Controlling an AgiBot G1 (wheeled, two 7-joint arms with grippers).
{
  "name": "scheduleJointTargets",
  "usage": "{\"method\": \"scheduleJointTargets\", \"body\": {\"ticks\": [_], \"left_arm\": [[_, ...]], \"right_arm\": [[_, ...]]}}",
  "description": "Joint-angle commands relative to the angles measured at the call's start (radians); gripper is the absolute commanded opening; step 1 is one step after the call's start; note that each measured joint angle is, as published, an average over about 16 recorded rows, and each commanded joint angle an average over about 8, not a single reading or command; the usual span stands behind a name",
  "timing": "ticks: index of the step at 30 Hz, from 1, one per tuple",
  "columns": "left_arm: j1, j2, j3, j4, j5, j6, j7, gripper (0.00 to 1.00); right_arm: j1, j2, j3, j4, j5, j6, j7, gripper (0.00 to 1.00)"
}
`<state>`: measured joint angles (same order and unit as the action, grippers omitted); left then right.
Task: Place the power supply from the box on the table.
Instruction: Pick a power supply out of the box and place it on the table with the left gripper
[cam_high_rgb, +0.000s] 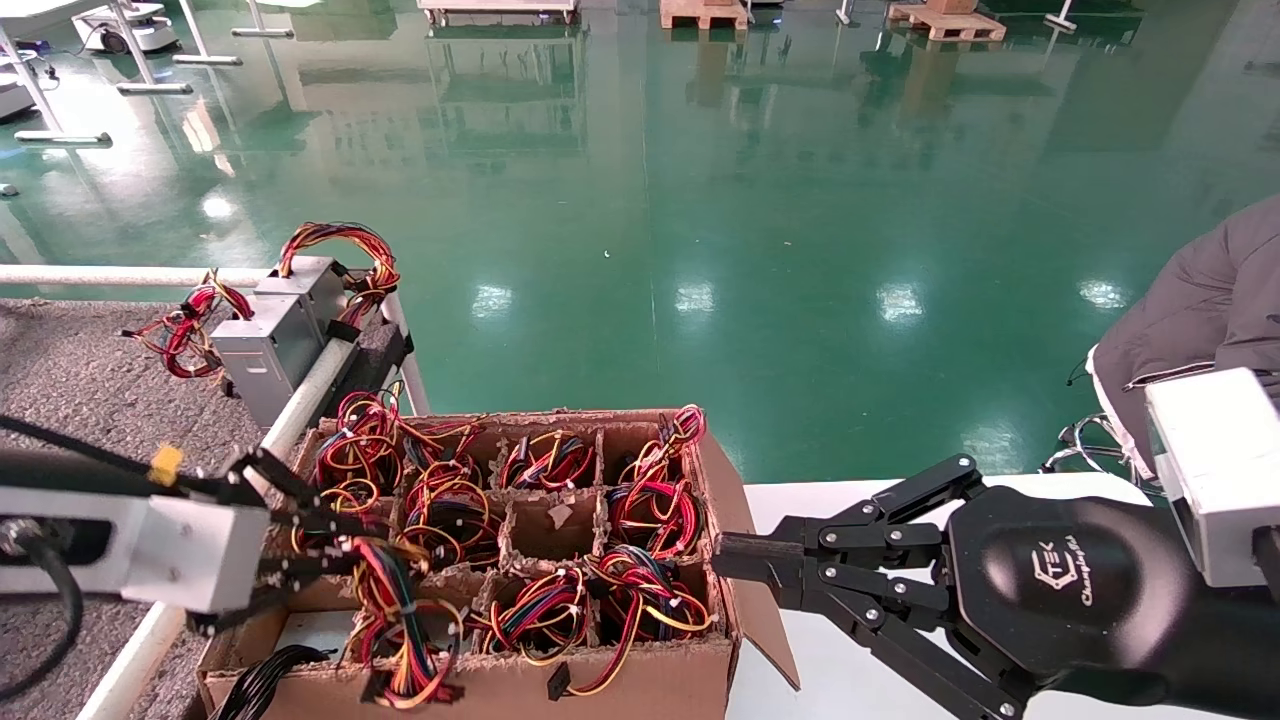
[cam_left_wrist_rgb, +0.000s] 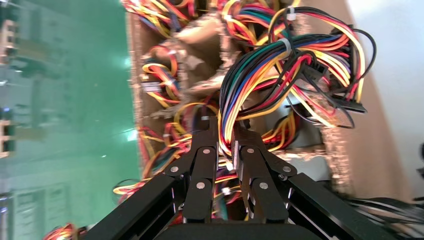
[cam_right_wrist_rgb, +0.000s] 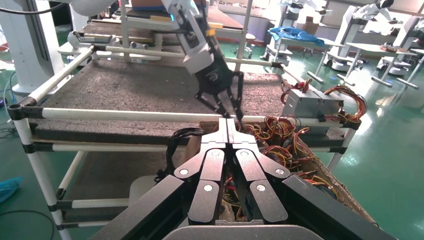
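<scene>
Our left arm reaches in low over the box's (cam_high_rgb: 640, 690) left side, and its pincer (cam_high_rgb: 330, 560) is clenched on the wire bundle (cam_left_wrist_rgb: 280, 75) of a power supply (cam_high_rgb: 320, 632) in the near-left cell; the wrist view shows the two black fingers (cam_left_wrist_rgb: 205, 150) pressed flat against the cables. The bundle rises in a loose arch of red, yellow, orange, blue and black strands (cinched with white ties). Of the unit's body we see only a pale patch down in the cell.

Our right arm lies level along the smooth white surface (cam_high_rgb: 850, 680) to the box's right, its pincer (cam_high_rgb: 730, 560) closed with nothing in it, tips touching or just short of the carton's right wall.

The box is brown corrugated card with ragged, torn dividers; most cells hold coiled wires, and the middle one shows bare card.

The counter (cam_high_rgb: 70, 370) has a coarse grey felt top framed by white tubular rails. Two silver-grey supplies (cam_high_rgb: 275, 330) already sit at its far right corner, against the rail. The felt to the left of them lies open.
</scene>
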<state>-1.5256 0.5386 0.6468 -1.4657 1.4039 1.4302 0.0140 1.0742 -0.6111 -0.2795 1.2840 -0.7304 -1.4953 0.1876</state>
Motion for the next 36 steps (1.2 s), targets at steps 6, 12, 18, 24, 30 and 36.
{"method": "scheduleJointTargets", "body": {"ticks": [6, 12, 18, 24, 30, 36], "left_arm": [[-0.022, -0.014, -0.04, 0.001, -0.019, -0.019, 0.006, 0.0], [-0.044, -0.029, -0.07, 0.001, -0.048, -0.023, 0.028, 0.0], [-0.065, -0.042, -0.091, 0.001, -0.076, -0.02, 0.05, 0.0], [-0.085, -0.057, -0.107, 0.001, -0.1, -0.016, 0.067, 0.0], [-0.102, -0.072, -0.124, 0.001, -0.116, -0.017, 0.076, 0.0], [-0.119, -0.083, -0.146, 0.0, -0.122, -0.026, 0.081, 0.0]], "right_arm": [[0.0, 0.0, 0.0, 0.0, 0.0, 0.0, 0.0, 0.0], [0.0, 0.0, 0.0, 0.0, 0.0, 0.0, 0.0, 0.0], [0.0, 0.0, 0.0, 0.0, 0.0, 0.0, 0.0, 0.0], [0.0, 0.0, 0.0, 0.0, 0.0, 0.0, 0.0, 0.0], [0.0, 0.0, 0.0, 0.0, 0.0, 0.0, 0.0, 0.0], [0.0, 0.0, 0.0, 0.0, 0.0, 0.0, 0.0, 0.0]]}}
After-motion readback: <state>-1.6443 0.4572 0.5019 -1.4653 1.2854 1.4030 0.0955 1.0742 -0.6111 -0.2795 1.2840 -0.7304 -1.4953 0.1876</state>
